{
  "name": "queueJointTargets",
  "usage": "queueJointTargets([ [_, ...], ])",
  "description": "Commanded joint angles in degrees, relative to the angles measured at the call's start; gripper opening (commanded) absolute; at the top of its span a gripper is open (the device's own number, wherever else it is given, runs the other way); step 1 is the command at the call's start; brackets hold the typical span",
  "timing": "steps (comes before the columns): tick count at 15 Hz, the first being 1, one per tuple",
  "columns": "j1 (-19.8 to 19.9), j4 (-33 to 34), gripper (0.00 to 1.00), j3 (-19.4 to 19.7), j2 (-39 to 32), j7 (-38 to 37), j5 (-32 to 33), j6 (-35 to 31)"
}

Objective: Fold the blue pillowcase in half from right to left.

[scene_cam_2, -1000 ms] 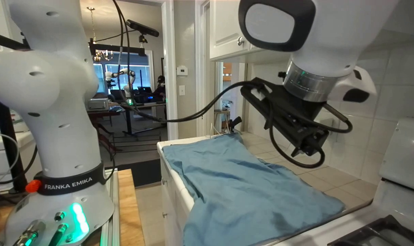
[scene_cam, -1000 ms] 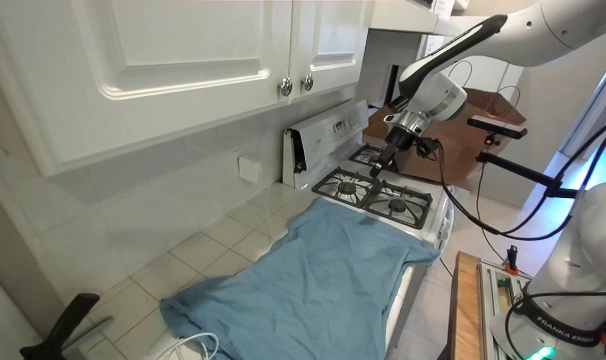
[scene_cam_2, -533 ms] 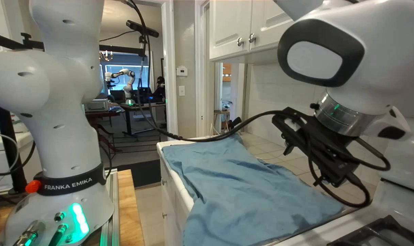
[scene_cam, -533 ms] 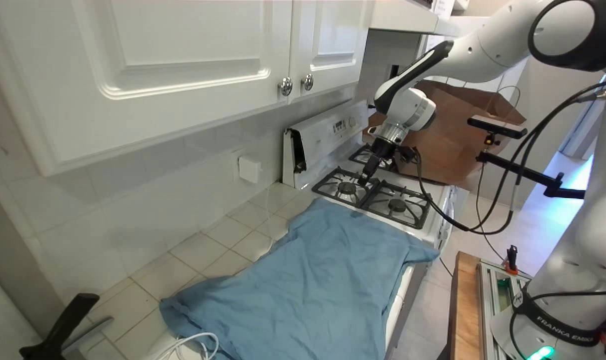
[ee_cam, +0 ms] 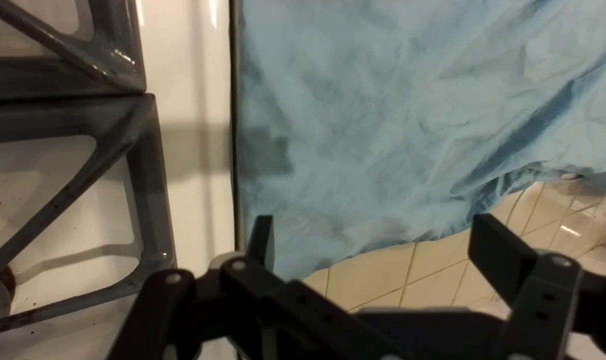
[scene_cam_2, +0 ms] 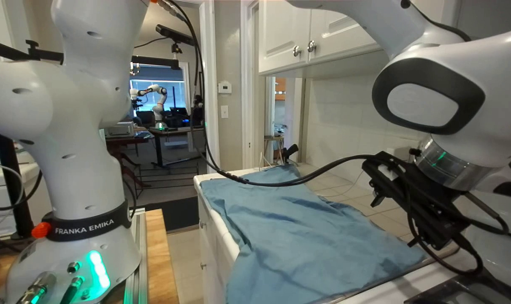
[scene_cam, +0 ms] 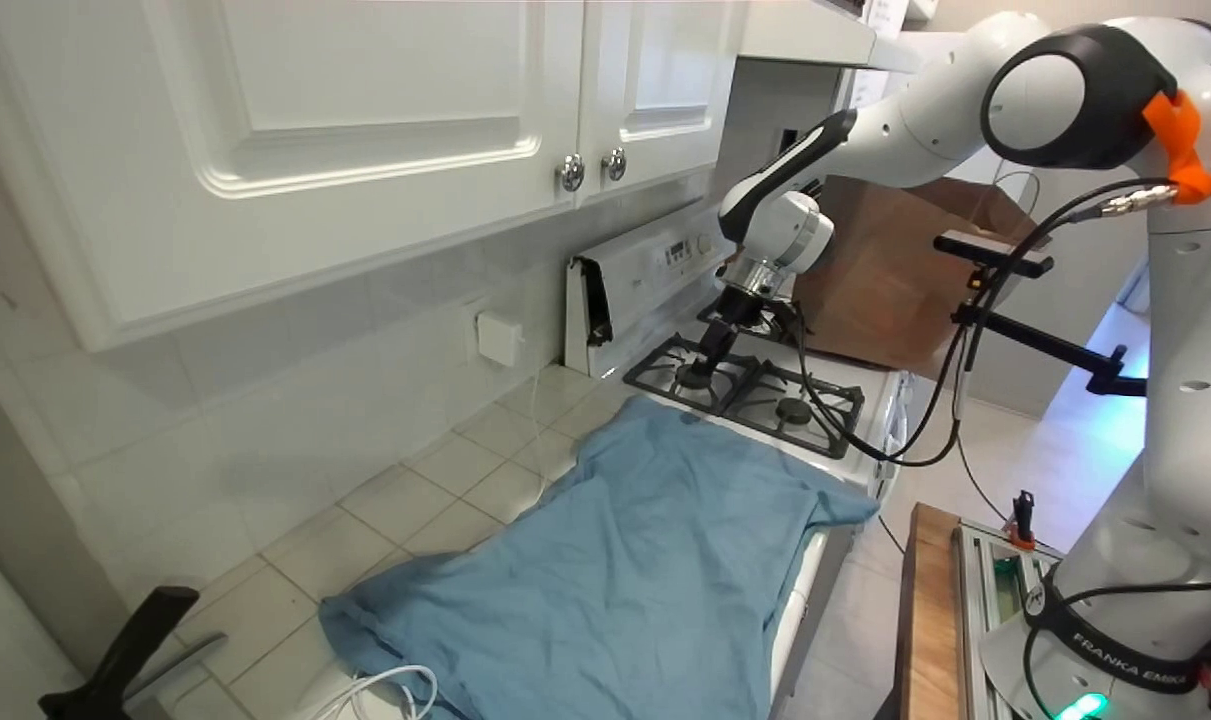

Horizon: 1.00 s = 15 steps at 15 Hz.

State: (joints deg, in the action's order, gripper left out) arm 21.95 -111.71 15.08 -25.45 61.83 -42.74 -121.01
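A large, wrinkled, light blue cloth pillowcase lies spread and unfolded on a white-tiled table, one short edge just beside a white gas stove. Its long axis appears to run along the table: in an exterior view, from far, by the stove, to near. The jaws, at the end of a white robot arm, stand spread wide with nothing gripped; they hang on the stove side, tilted down toward the table. So the cloth lies ahead of them and below — and its closest part is the stove-side edge, where a right-to-left fold would seem to begin, if right means the robot's own right as it faces the white tiled wall. In the wrist view black iron grates lie left, the pillowcase fills the right, and its wall-side corner shows between the jaws, closer to their left side in that view. No contact with the fabric is visible there. The coming move, I judge, calls for a shift toward the table, then down onto that corner or edge. This rig has a single arm, so it can probably lift only one spot at a time — the corner at the table's front may trail and skew the fold.
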Motion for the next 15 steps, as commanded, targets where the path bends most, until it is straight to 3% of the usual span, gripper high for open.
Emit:
queueJointTargets([
  [1, 1.6, 0.2, 1.0, -1.8, 0.1, -0.6, 0.8, -0.3],
  [7, 2.0, 5.0, 1.0, -3.2, -5.0, -0.9, 2.7, -0.6],
  [15, 1.0, 8.5, 1.0, -5.7, -10.8, -4.1, 4.9, -10.5],
])
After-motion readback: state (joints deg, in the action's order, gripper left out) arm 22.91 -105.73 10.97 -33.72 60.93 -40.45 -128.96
